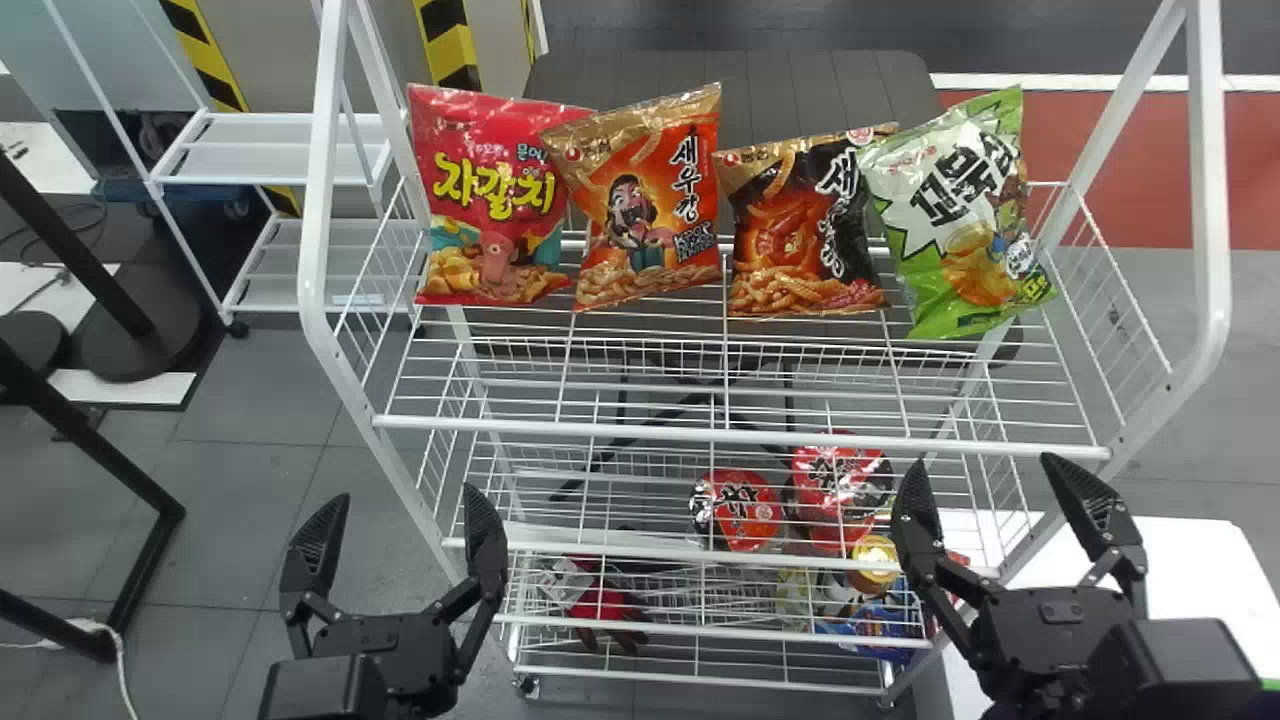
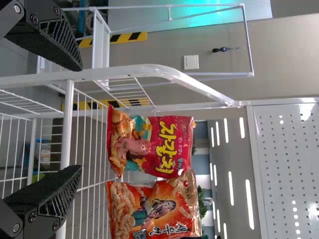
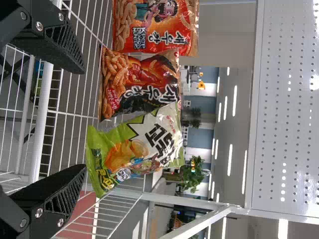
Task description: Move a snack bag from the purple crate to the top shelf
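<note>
Grey floor (image 1: pixel 270 390), white wire rack (image 1: pixel 313 220).
Lower left, the left gripper (image 1: pixel 405 491) gapes empty; red snack bag (image 1: pixel 490 200), orange bag (image 1: pixel 640 215), black bag (image 1: pixel 800 230), green bag (image 1: pixel 955 215) stand along the top shelf (image 1: pixel 640 431), upper middle; lower right, the right gripper (image 1: pixel 985 460) gapes too.

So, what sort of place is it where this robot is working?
Probably a shop mock-up inside a lab or workshop, not a real store: snack bags, such as the red bag, stand on a white wire rack, while yellow-and-black striped tape marks the structures behind.
</note>
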### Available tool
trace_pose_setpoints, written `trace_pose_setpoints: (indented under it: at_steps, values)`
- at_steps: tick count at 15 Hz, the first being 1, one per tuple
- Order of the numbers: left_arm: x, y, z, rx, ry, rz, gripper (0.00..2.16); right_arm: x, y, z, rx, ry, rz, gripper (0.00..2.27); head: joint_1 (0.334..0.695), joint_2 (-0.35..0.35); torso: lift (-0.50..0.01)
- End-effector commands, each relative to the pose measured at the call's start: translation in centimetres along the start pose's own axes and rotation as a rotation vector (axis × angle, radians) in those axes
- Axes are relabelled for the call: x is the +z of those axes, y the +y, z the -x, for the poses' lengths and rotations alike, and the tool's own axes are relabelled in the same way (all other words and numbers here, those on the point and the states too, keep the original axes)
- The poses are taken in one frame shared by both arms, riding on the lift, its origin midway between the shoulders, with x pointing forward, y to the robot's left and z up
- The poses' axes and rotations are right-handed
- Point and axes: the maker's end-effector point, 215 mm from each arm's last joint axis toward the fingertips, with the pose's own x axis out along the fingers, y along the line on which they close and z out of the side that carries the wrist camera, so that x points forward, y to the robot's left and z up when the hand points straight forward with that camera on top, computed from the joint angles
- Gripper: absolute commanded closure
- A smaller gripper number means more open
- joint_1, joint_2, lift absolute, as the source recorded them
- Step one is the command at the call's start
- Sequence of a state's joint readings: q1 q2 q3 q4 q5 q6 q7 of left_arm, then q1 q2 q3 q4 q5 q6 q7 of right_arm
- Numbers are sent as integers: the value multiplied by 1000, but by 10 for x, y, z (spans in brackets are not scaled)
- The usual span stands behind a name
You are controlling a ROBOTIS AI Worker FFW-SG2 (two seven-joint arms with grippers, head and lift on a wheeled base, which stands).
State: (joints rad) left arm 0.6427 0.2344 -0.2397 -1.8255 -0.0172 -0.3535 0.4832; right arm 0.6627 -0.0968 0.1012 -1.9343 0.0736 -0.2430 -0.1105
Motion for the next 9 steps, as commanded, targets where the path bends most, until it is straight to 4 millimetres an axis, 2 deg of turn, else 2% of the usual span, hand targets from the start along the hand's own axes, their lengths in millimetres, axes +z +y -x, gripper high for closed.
trace_pose_setpoints:
  at_steps: [1,9]
  values:
    - [0,0,0,0,0,0,124,0,-2,0,-2,0,3,167,695,43,1]
    - [-2,0,0,2,5,0,124,0,-6,0,-6,0,4,167,695,35,1]
